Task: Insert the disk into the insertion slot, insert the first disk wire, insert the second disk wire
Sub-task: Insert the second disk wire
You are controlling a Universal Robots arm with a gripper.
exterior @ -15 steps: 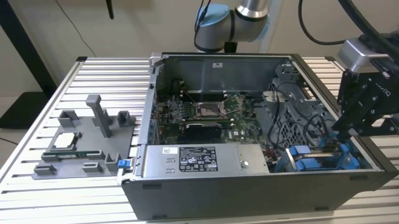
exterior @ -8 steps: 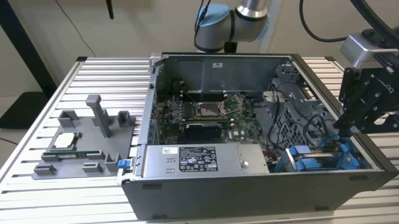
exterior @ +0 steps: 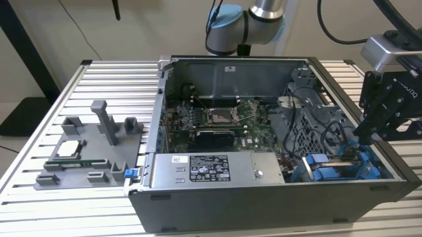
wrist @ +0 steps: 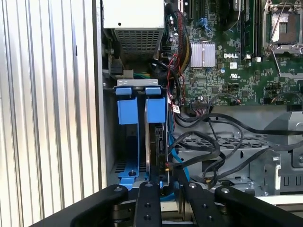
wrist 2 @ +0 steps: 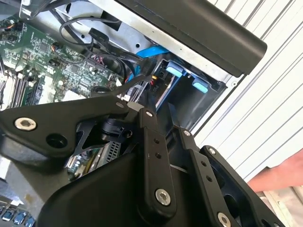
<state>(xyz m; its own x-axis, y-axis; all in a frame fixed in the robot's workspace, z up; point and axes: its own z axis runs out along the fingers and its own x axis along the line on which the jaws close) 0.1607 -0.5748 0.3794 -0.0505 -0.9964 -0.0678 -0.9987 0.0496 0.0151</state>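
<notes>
The disk stands edge-on in its blue frame inside the insertion slot, next to a second blue carrier. In the exterior view the slot is in the case's near corner, on the exterior view's right. My gripper hangs just above it, fingers open. It looks empty right at the disk's edge. A blue disk wire runs up from there, and the second wrist view shows that blue wire ending near my gripper.
A grey labelled power-supply box lies along the case's front wall, with the motherboard behind it. A perforated metal cage and loose black cables crowd the slot. A grey fixture sits on the slatted table. A person's hand is nearby.
</notes>
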